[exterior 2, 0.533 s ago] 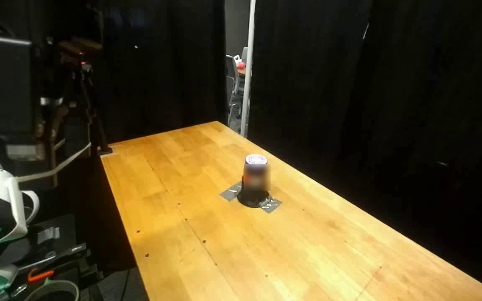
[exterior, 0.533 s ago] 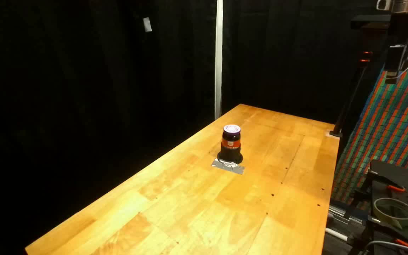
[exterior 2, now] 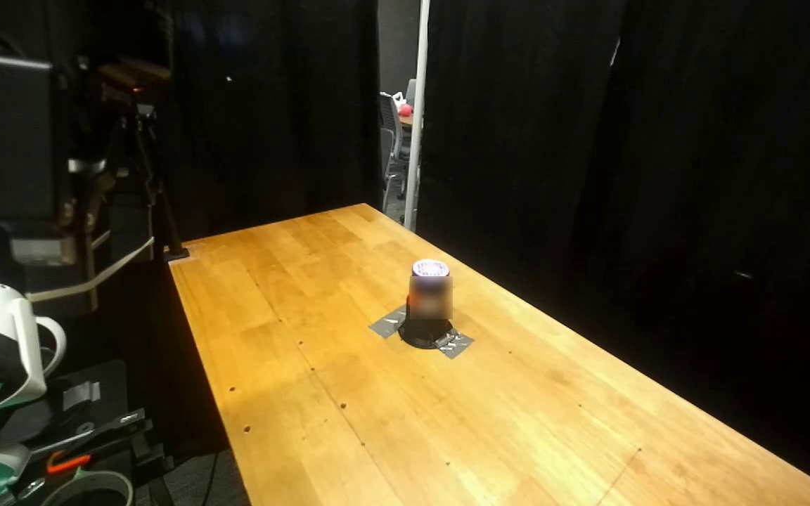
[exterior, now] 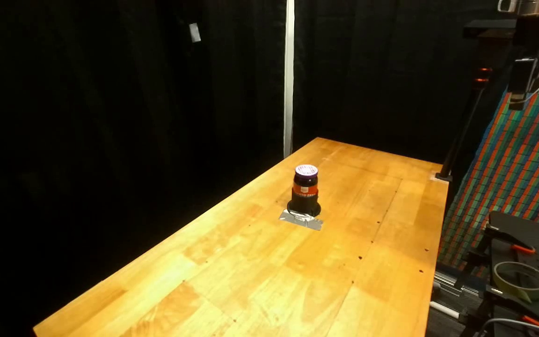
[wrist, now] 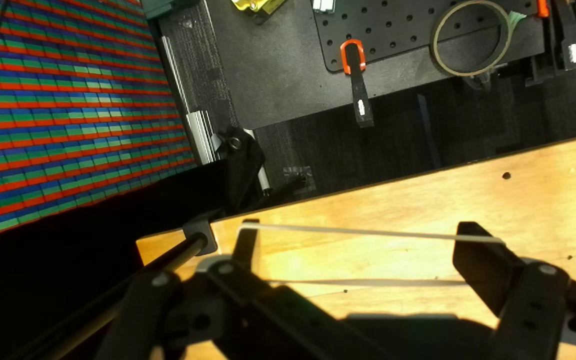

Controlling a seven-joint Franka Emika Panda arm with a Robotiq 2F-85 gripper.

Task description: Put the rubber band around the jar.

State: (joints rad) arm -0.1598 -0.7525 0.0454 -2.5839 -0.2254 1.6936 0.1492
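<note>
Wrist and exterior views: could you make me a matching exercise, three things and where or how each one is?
Things
1. thin pale rubber band
2. orange-labelled dark cylindrical jar
3. round tan tape roll

Places and states
A. on the dark side table
B. stretched between the open jaws
C. upright and white on top

Pairs: 1-B; 2-C; 3-A

Jar on table, apparently in a holder

Black curtains, pale upright pole, brightly lit wooden table, multicoloured sheet, grey chair beyond the curtains.
</note>
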